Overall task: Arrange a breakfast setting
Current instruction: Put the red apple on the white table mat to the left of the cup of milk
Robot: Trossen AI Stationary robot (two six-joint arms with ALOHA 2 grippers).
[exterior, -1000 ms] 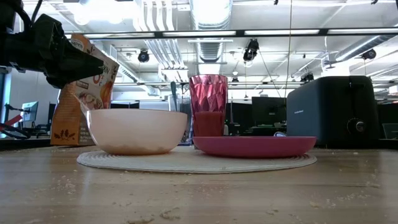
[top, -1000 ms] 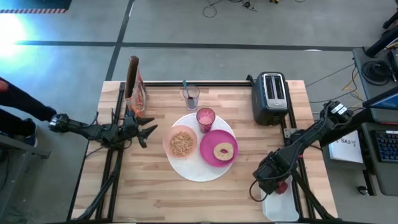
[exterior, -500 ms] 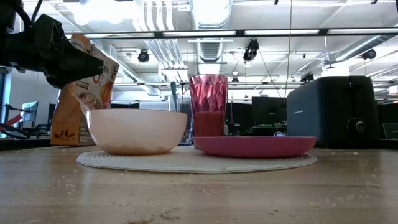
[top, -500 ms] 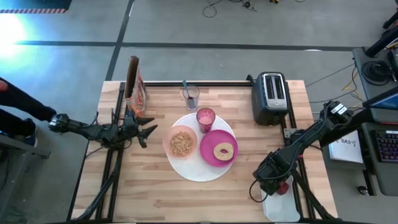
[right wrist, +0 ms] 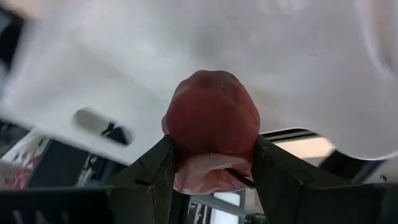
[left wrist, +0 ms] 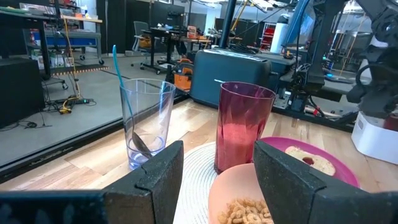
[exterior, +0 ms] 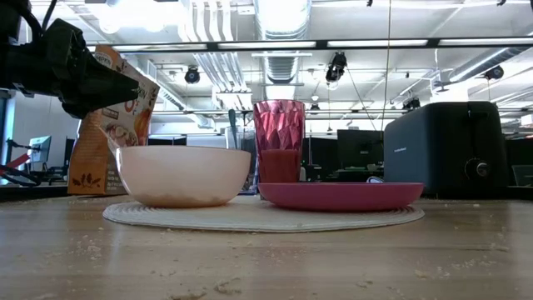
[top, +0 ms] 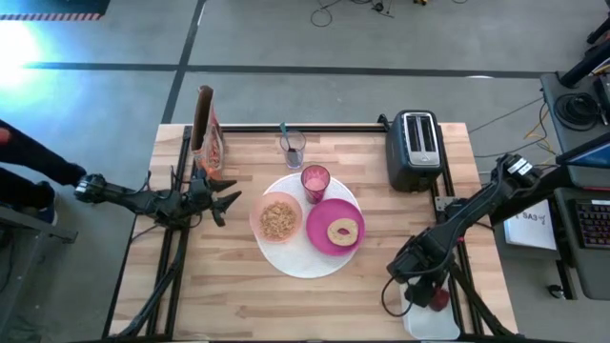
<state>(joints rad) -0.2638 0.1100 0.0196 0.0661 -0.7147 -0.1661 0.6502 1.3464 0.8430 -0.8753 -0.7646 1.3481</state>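
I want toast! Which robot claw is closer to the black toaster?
The right claw. It sits over the table's near right area, below the toaster. The left claw is at the table's left edge, across the white placemat.

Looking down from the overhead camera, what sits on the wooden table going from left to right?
Colourful crinkled bag → peach bowl of cereal → magenta plate holding a bagel → black toaster → small red fruit in the right gripper.
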